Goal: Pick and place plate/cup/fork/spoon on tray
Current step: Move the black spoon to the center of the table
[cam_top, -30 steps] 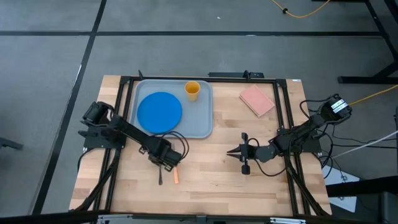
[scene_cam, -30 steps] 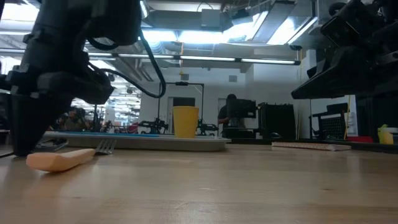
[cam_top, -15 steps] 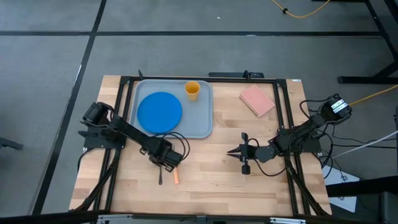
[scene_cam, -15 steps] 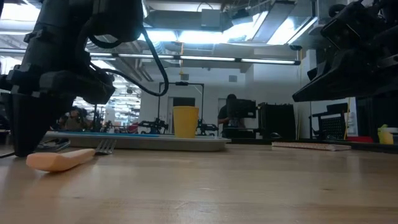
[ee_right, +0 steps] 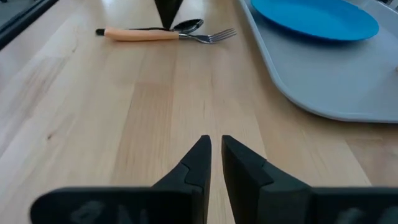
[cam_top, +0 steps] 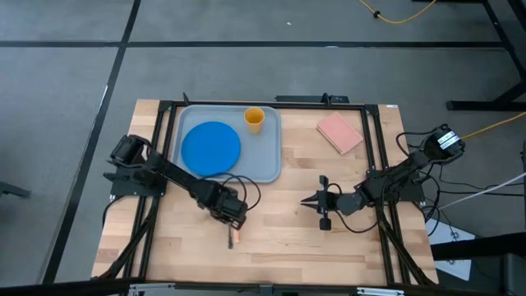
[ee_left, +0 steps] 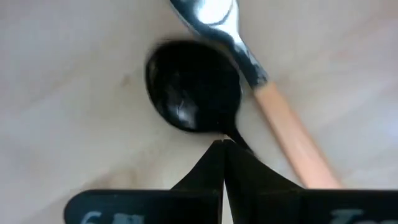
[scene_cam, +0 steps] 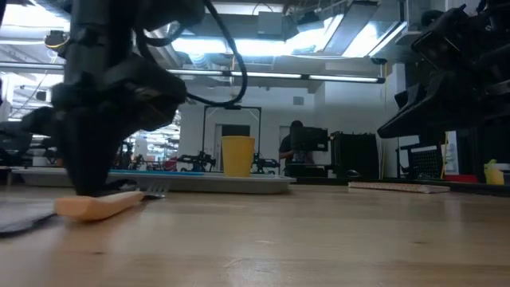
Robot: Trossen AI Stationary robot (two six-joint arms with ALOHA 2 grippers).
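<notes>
The blue plate (cam_top: 210, 148) and the yellow-orange cup (cam_top: 254, 120) stand on the grey-blue tray (cam_top: 267, 156) at the far left. The fork (cam_top: 233, 237) lies on the wood near the front, its tan handle toward the near edge. The dark spoon (ee_left: 193, 87) lies close beside it, its bowl next to the fork's tines (ee_right: 214, 35). My left gripper (ee_left: 222, 142) points down over both and is shut on the spoon. My right gripper (ee_right: 214, 146) is slightly open and empty, low over the table's right half (cam_top: 302, 201). My left gripper pinches the spoon's thin neck (ee_left: 231, 134), just behind the bowl, between its two fingertips. The fingers come from above, pointing down. The spoon stays about level beside the fork's handle (ee_left: 286, 130). I cannot tell whether it is clear of the table.
A pink square pad (cam_top: 339, 132) lies at the far right. Black frame rails run along the table's left, right and far sides. Bare wood lies between the two grippers and along the near edge.
My left gripper has gone toward the table's right edge and a little toward the near edge, staying shut. The spoon has come with it and now lies right beside the fork. The fork has shifted a little to the right.
</notes>
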